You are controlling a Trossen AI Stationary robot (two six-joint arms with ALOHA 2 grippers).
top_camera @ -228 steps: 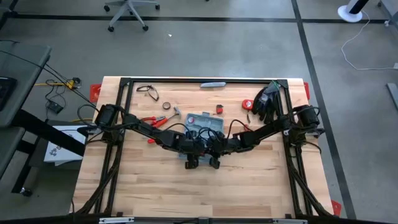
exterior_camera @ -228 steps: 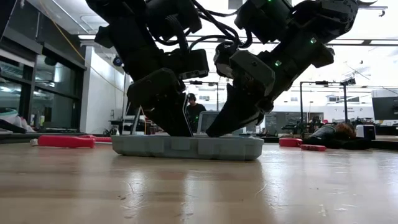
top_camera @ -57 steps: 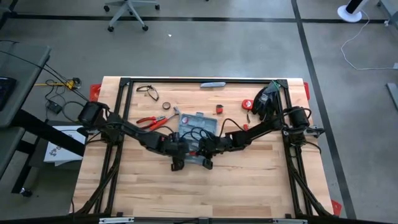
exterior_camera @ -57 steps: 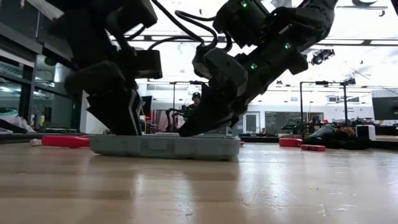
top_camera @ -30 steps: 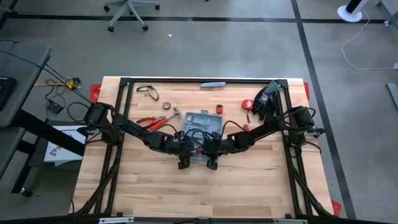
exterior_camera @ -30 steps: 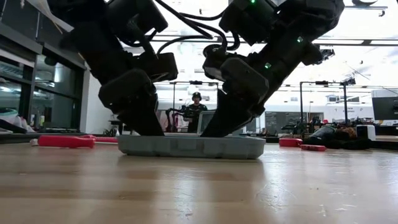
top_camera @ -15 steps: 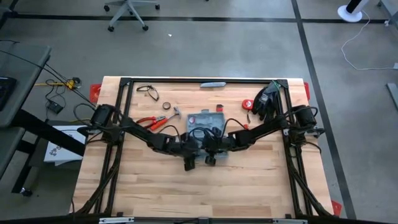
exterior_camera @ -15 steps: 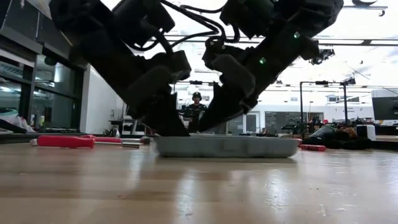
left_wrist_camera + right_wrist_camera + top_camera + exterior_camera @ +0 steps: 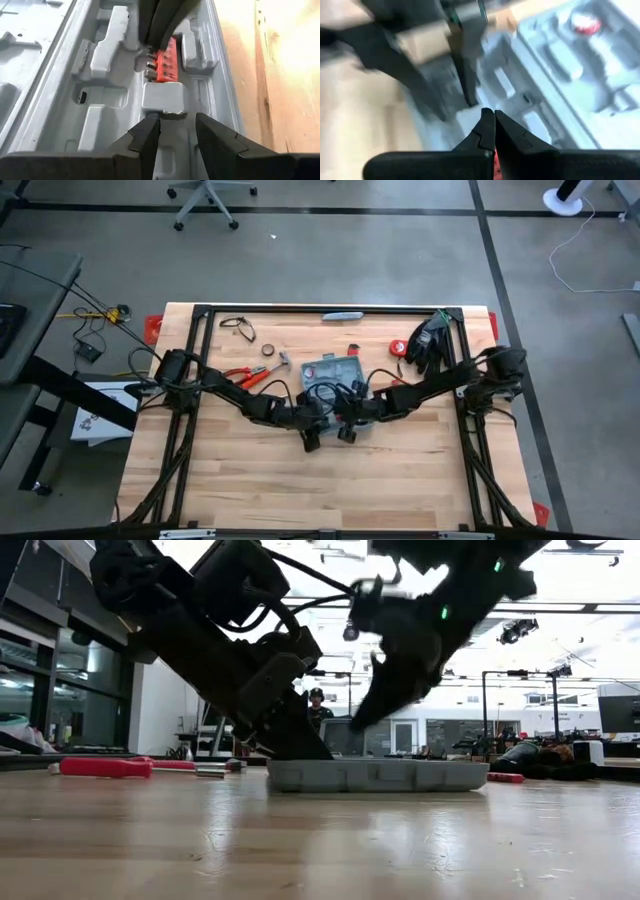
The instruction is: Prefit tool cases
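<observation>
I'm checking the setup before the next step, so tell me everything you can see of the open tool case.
The tool case is blue-grey moulded plastic, lying open and flat on the wooden table, toward its far middle. Its inside has shaped recesses; one holds an orange-red bit holder. The left gripper, fingers apart, hangs just over the tray. The right gripper, shut, is also above it. Red-handled pliers lie apart, to its left.

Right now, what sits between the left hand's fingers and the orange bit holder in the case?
In the left wrist view, a raised grey moulded block of the tool case lies between the left hand and the orange bit holder.
</observation>
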